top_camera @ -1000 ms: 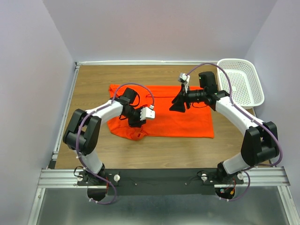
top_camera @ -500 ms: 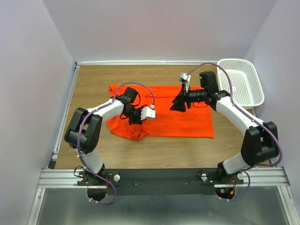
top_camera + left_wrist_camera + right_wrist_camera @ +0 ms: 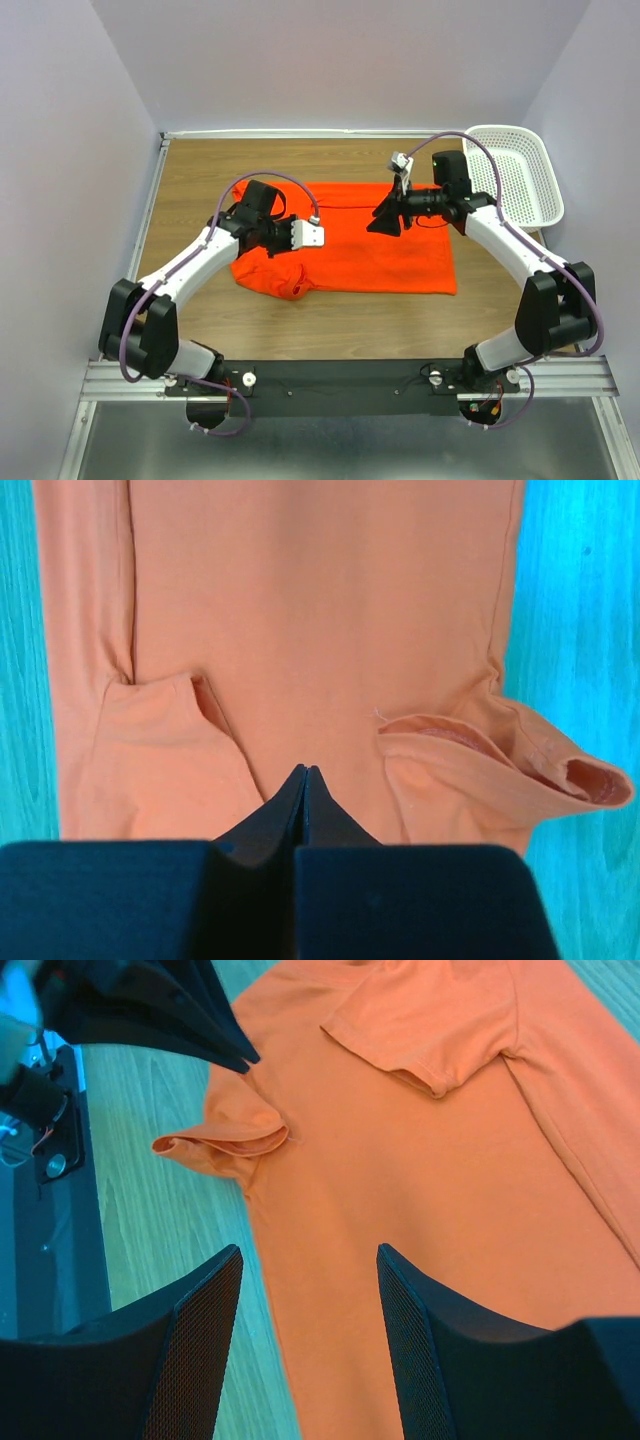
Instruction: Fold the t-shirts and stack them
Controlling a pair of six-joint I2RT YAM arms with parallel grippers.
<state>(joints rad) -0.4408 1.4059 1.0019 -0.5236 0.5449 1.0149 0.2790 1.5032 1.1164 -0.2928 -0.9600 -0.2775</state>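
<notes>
The t-shirt [image 3: 380,250] is being hovered over, spread flat on the desk [image 3: 200,180] toward its far edge: left gripper [image 3: 305,780] pressed together, right gripper [image 3: 308,1260] parted wide. Matching corners should be pinched level, so the fold lands square.

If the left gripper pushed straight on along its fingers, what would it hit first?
Probably the t-shirt, on its flat middle. Nothing lies between it and the left gripper, though the gap is hard to judge.

Looks like a robotics lab cell: plain lavender walls [image 3: 340,60] boxing a wooden tabletop [image 3: 200,180], 2 arms [image 3: 187,266] bolted to an aluminium rail [image 3: 125,378].
</notes>
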